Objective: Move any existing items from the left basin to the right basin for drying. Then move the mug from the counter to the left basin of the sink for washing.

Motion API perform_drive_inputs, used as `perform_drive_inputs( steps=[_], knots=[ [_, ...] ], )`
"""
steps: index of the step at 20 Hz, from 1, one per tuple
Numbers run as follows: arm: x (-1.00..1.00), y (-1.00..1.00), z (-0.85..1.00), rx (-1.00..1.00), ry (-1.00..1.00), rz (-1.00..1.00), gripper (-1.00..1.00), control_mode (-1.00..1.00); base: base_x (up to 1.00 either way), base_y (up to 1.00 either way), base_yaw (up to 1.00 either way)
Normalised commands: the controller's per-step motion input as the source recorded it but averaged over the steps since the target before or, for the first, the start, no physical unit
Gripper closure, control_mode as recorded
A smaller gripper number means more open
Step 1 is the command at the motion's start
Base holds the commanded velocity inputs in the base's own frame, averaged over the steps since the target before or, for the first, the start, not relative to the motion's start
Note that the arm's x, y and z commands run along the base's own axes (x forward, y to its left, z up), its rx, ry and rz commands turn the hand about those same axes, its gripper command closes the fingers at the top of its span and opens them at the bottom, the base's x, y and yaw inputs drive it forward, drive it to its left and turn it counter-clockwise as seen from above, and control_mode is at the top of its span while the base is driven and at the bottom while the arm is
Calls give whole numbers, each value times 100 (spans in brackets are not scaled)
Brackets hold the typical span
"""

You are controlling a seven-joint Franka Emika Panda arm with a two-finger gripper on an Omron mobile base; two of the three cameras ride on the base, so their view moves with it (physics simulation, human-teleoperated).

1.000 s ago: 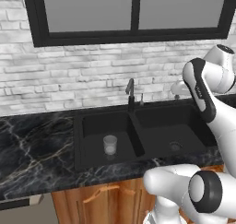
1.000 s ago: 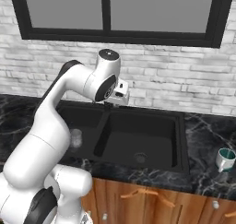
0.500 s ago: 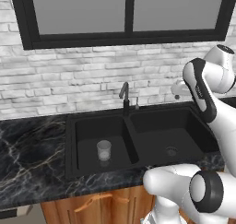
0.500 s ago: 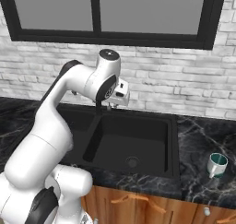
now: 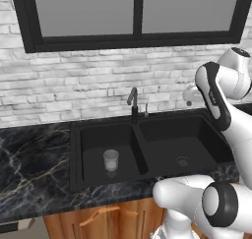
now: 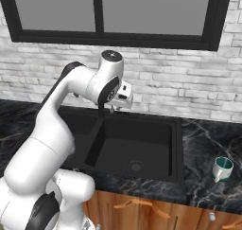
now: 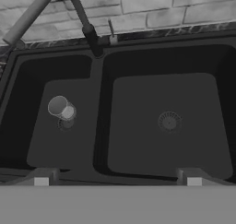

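Observation:
A pale translucent cup, the existing item, stands upright in the left basin beside its drain; it is also seen from the left base, cup. The right basin holds nothing but its round drain. The white mug with a teal inside sits on the counter right of the sink. My gripper hangs high above the sink's front rim, open, with nothing between its fingers. The hand is level with the faucet top.
A slim dark curved faucet rises at the divider, close in front of the hand. A white brick wall and a dark-framed window stand behind the sink. Black marble counter extends left of the sink.
The whole scene has shifted slightly in both base views, so the base has moved and then settled. The arm keeps its pose and the gripper stays open. The cup and mug stay put.

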Motion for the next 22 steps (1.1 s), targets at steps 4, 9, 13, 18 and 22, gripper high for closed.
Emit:
perform_drive_inputs(
  steps=[4,9,13,18,22],
  knots=[
    [-5,16,-1,-1,0,0,-100,-100,0,0,0],
    [-5,57,-11,-9,2,0,-100,-100,0,0,0],
    [-13,53,-22,-2,9,0,-100,-100,0,0,0],
    [0,67,-27,0,10,-5,-100,-100,0,0,0],
    [0,72,-26,0,5,-8,-100,-100,0,0,0]
  ],
)
